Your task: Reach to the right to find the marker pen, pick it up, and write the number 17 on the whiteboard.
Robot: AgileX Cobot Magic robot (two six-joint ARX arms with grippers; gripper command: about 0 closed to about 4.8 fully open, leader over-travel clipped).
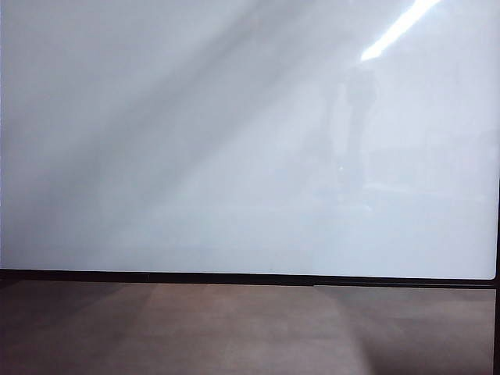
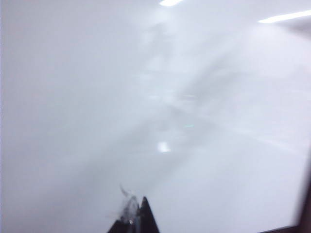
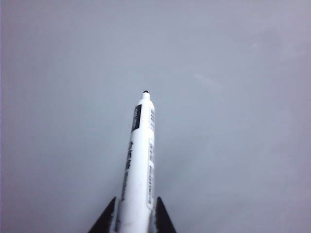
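Note:
The whiteboard [image 1: 195, 141] fills most of the exterior view, glossy and blank, with a ceiling light reflected at its upper right. Neither gripper shows in that view. In the right wrist view my right gripper [image 3: 136, 199] is shut on the marker pen [image 3: 138, 165], a white barrel with a black label. Its uncapped black tip [image 3: 145, 91] points at the whiteboard [image 3: 233, 121], and I cannot tell whether it touches. In the left wrist view my left gripper [image 2: 136, 201] hangs over the whiteboard [image 2: 97, 97] with its dark fingertips together and nothing between them.
A thin black frame [image 1: 234, 277] runs along the board's near edge and down its right side [image 1: 498, 234]. Below it lies a brown matte surface [image 1: 234, 328]. The frame's corner [image 2: 303, 216] also shows in the left wrist view.

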